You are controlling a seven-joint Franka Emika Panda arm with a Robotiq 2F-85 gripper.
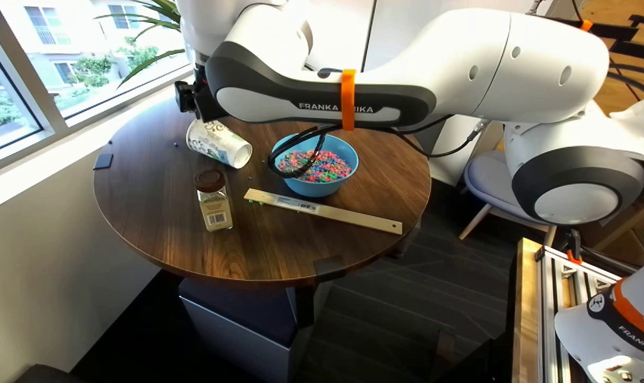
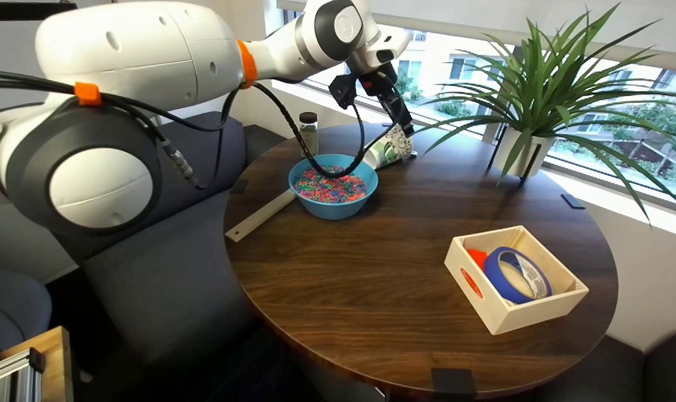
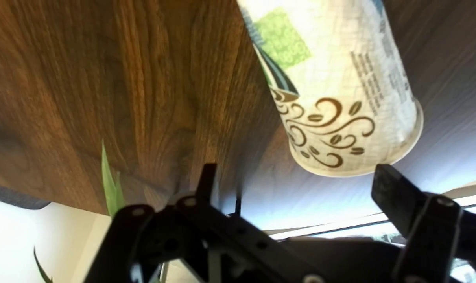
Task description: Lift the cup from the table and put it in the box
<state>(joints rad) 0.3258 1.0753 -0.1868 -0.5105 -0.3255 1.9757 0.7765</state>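
Note:
The white paper cup (image 1: 215,142) lies on its side on the round dark wood table (image 1: 279,247), beyond the blue bowl in an exterior view (image 2: 391,146). In the wrist view the cup (image 3: 336,94) fills the upper right, its swirl-printed end toward my gripper (image 3: 295,177). My gripper is open and empty. Its right finger overlaps the cup's rim in the picture; I cannot tell whether they touch. The left finger is apart from the cup. In an exterior view the gripper (image 2: 403,116) points down at the cup. The pale wooden box (image 2: 486,304) shows there, holding blue tape and something red.
A blue bowl (image 1: 322,187) of colourful bits stands beside the cup. A wooden ruler (image 1: 343,214) and a brown-capped jar (image 1: 214,205) are near it. A potted plant (image 2: 522,151) stands by the window, its leaves reaching toward the gripper. Cables hang over the bowl.

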